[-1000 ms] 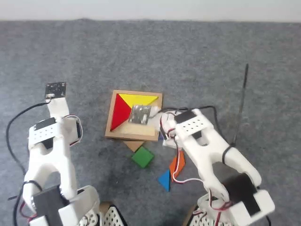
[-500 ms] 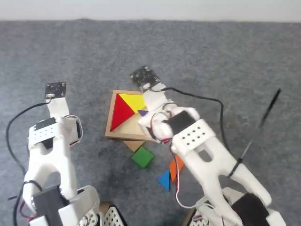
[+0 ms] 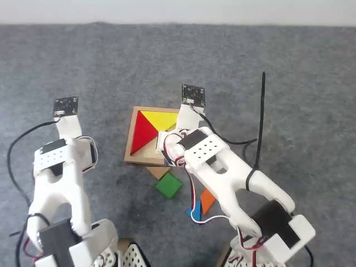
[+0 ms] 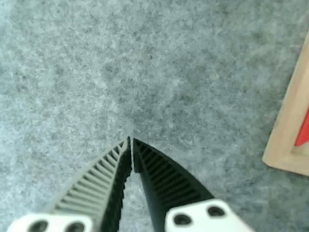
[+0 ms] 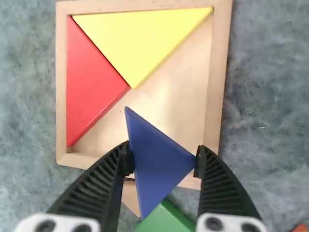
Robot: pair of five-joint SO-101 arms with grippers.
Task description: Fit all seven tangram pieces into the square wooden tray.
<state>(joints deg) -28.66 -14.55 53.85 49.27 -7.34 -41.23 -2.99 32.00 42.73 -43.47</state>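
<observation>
The right pincer [image 5: 162, 154] is spread partway, its 2 black ribbed fingers [image 5: 104, 183] pinching a dark blue triangle [image 5: 157, 164] by opposite sides. The triangle's sharp corner points ahead of the fingertips over the bare floor of the square wooden tray [image 5: 219, 72], while its rear part overhangs the rim nearest the pincer. Whether it rests on the tray or hangs above it cannot be told.

Ahead of the tips, a red triangle [image 5: 89, 87] and a yellow triangle [image 5: 140, 38] lie flat in the tray, touching along 1 edge. Just behind the held triangle, between the finger roots and outside the tray, sits a green square [image 5: 166, 220], with a tan piece [image 5: 129, 193] beside it against the rim. Farther back toward that arm's base lie an orange piece [image 3: 207, 200] and a light blue triangle [image 3: 194, 211].

The left pincer [image 4: 131, 145] is pressed together, holding nothing, over the grey desk [image 4: 145, 58], well apart from the pieces, with a corner of the tray off to its side.
</observation>
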